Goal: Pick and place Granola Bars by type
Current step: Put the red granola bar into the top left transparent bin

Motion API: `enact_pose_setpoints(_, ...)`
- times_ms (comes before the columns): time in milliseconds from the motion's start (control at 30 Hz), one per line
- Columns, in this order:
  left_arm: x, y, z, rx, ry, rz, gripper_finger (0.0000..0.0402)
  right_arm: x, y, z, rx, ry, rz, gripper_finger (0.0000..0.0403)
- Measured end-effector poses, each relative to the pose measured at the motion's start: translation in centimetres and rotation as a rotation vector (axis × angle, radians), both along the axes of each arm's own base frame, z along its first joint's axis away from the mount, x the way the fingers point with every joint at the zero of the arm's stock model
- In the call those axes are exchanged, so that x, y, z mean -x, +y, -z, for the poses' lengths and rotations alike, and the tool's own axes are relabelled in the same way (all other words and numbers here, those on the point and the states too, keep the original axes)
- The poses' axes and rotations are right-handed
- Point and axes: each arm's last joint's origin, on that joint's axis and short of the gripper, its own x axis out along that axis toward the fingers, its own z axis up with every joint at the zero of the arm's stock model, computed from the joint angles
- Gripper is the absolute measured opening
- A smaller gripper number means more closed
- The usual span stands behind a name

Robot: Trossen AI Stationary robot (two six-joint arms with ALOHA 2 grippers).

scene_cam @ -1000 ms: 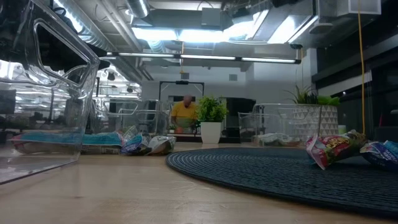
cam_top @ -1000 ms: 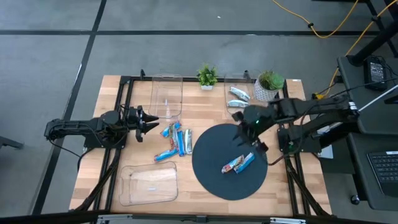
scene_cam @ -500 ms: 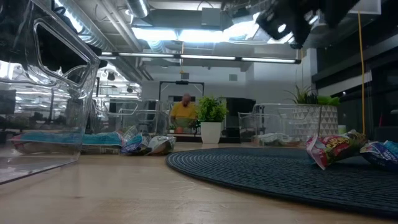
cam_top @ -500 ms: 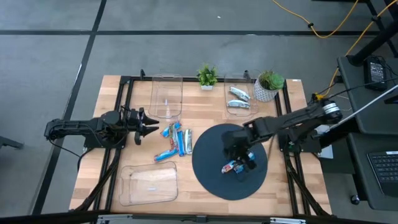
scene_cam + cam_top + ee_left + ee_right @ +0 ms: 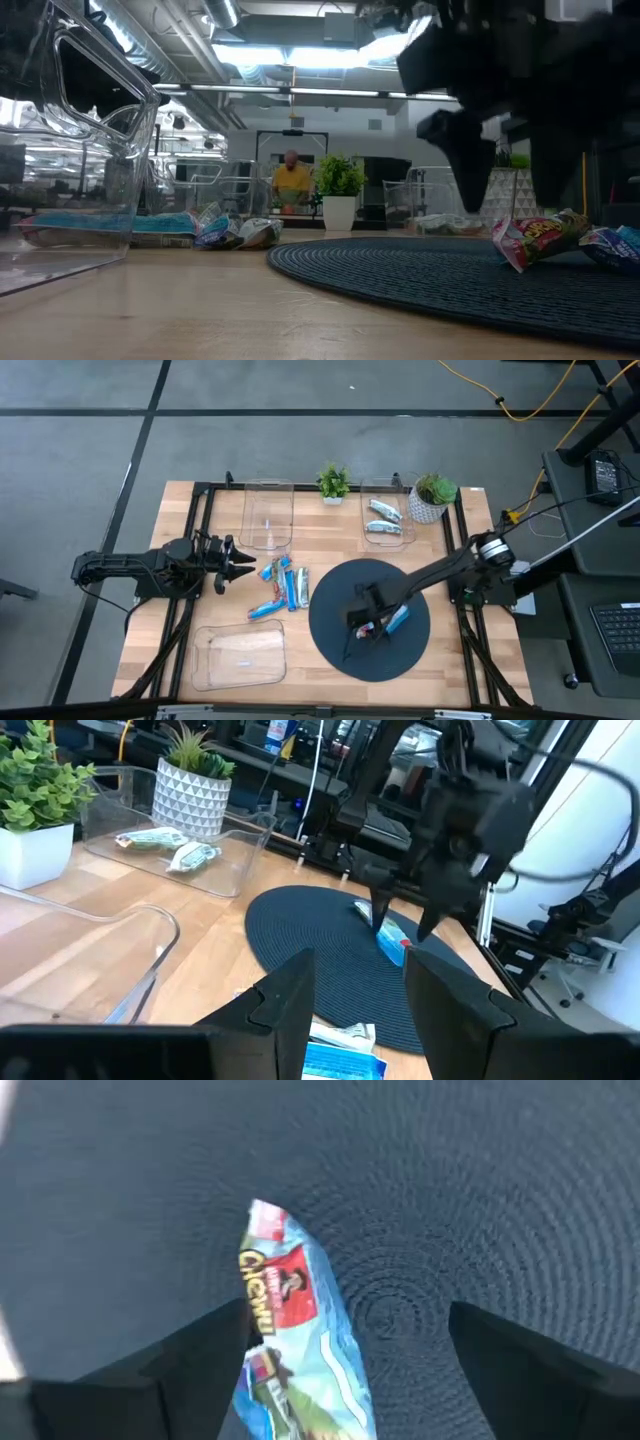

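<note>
The right arm's fingers hang apart over the blue bar on the dark mat; I'd say it's the pickup step; next, lower and close; left fingers wait open above the counter.

Round dark navy woven mat, concentric rib pattern. Foil-wrapped bar: light blue, red logo patch, green at one end. White planter pot: grey triangle pattern. Light wood-grain tabletop.
</note>
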Motion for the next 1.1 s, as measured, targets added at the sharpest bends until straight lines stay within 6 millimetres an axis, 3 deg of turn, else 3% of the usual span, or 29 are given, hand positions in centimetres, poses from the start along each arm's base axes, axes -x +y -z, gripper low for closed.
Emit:
enact_pose_setpoints(233, 0.0, 0.0, 0.0, 0.000, 0.000, 0.000, 0.0148, 0.4, 1.9, 1.2, 0.019, 0.028, -0.022, 0.0336)
enact_pose_setpoints(467, 0.0, 0.0, 0.0, -0.015, 0.000, 0.001, 0.0148, -0.1, 2.5, 2.7, 0.030, 0.024, 0.008, 0.0303)
enact_pose_setpoints(600, 0.0, 0.0, 0.0, -0.015, 0.001, 0.001, 0.0148, -0.1, 2.4, 3.1, 0.069, 0.029, 0.010, 0.0247)
enact_pose_setpoints(767, 0.0, 0.0, 0.0, -0.015, 0.001, 0.001, 0.0148, 0.2, 2.2, 3.0, 0.087, 0.062, -0.012, 0.0122)
enact_pose_setpoints(900, 0.0, 0.0, 0.0, -0.015, 0.001, 0.001, 0.0148, 0.9, 1.9, 1.7, 0.087, 0.068, -0.031, 0.0029)
enact_pose_setpoints(1100, 0.0, 0.0, 0.0, -0.015, 0.001, 0.001, 0.0148, 2.1, 0.7, -3.1, 0.109, -0.061, 0.047, 0.0043)
